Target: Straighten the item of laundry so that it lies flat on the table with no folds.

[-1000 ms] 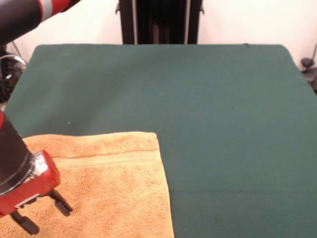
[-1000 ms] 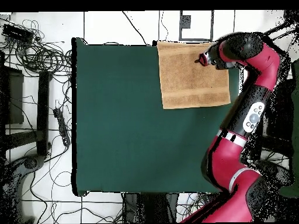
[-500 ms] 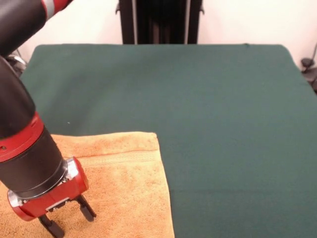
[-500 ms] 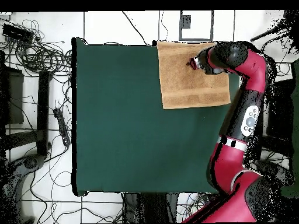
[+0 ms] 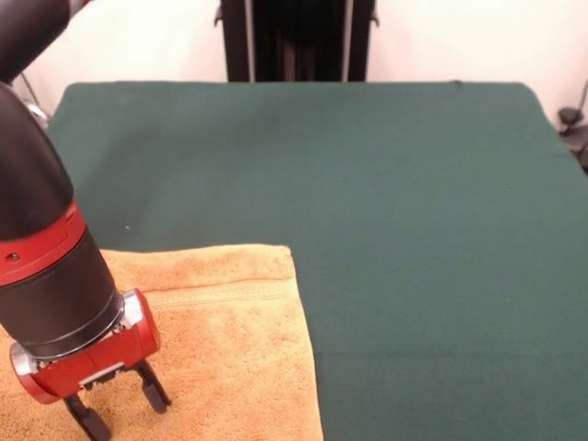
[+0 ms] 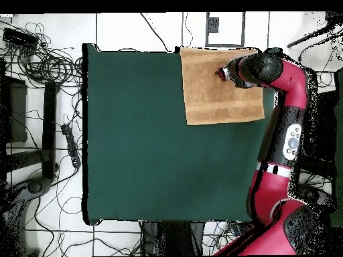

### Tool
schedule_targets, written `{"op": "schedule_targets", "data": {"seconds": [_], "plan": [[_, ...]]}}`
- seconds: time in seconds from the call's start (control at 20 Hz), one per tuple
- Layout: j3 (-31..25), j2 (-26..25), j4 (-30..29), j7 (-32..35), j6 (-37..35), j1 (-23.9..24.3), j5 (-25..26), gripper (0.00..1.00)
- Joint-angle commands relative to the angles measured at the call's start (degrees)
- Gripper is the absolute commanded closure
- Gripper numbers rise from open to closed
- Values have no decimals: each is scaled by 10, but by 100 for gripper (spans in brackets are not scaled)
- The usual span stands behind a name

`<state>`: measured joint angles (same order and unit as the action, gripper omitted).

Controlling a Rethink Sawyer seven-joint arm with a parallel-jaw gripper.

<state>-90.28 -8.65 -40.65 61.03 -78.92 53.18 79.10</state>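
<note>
- Front view: the red and black end effector (image 5: pixel 117 411) is hanging over the orange-tan terry-cloth towel (image 5: pixel 220 349), its two black fingers (image 5: pixel 152 397) spread apart with nothing between them.
- The fingertips are sitting close above the cloth; contact cannot be confirmed.
- The towel is lying at one corner of the large table (image 5: pixel 413 230) covered in dark green cloth, with a flat woven band (image 5: pixel 220 295) running parallel to its far edge.
- Overhead view: the towel (image 6: pixel 208 100) is appearing flat and roughly square, with the end effector (image 6: pixel 219 73) positioned over its upper right part.
- The red arm (image 6: pixel 289 127) is reaching in along the table's right side.
</note>
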Motion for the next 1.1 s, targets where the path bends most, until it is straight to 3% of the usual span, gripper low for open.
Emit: {"op": "schedule_targets", "data": {"seconds": [0.05,0.25,0.45,0.7,0.85,1.1], "plan": [[145,2,-29,190,78,-28,-28,0],[176,6,-50,247,164,-32,-42,0],[192,-8,43,201,52,-83,-67,0],[204,-16,107,168,4,-118,-71,0],[220,-14,114,174,-7,-128,-77,0],[257,2,75,205,16,-124,-112,0]]}}
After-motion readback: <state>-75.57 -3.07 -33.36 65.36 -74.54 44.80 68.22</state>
